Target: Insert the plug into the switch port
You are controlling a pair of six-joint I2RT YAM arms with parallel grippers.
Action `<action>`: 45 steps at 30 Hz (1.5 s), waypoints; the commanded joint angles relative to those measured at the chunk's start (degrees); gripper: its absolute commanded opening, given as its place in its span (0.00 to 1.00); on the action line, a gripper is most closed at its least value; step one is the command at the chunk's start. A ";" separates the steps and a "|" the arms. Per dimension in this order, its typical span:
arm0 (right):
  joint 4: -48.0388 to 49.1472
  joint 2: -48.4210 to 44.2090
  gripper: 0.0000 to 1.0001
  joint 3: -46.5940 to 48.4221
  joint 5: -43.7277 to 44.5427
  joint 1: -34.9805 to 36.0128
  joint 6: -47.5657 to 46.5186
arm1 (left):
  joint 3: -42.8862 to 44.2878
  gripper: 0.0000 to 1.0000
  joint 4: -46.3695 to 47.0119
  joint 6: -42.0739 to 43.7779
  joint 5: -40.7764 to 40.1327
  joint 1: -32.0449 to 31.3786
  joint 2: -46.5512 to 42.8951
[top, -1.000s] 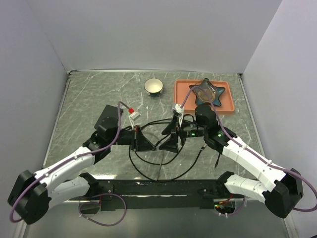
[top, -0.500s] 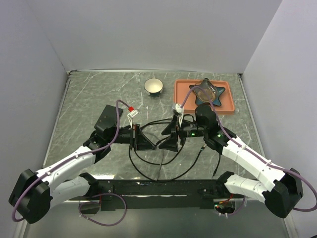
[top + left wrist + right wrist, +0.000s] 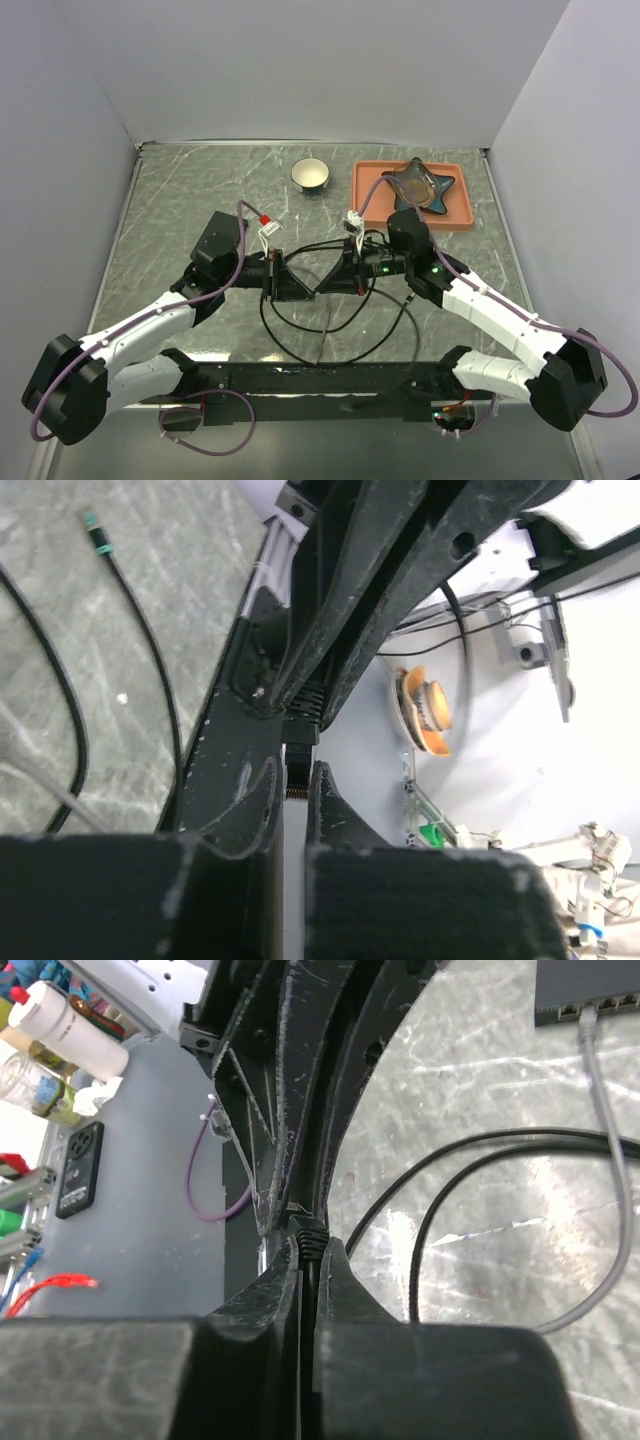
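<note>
From above, your left gripper and right gripper meet tip to tip near the middle of the counter, both pinched narrow. The switch lies left of that meeting point and farther back, just beside the left wrist. That makes the left arm the nearer one.

In the left wrist view, the jaws are clamped on a small black piece that I take to be the plug. The right gripper's fingers bear on it from the opposite side. Its long axis runs in line with both sets of fingers.

In the right wrist view, the same piece sits pinched at the tips. The switch shows in the top right corner, its port row facing this gripper, with a grey cable seated in one port. Expect to carry the plug left and back, after one gripper lets go.
</note>
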 commanded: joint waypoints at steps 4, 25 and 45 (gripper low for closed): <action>-0.11 4.03 0.00 3.59 4.04 0.48 2.48 | 5.68 0.33 -10.90 8.91 -12.76 -0.57 -3.00; 4.00 20.20 0.00 7.91 -6.75 -6.73 29.98 | -0.55 0.70 -18.39 18.42 -35.98 -0.74 -20.32; 20.19 23.54 0.00 2.10 -15.73 -9.45 44.59 | -1.52 0.65 -10.74 22.02 -47.23 -12.52 -13.74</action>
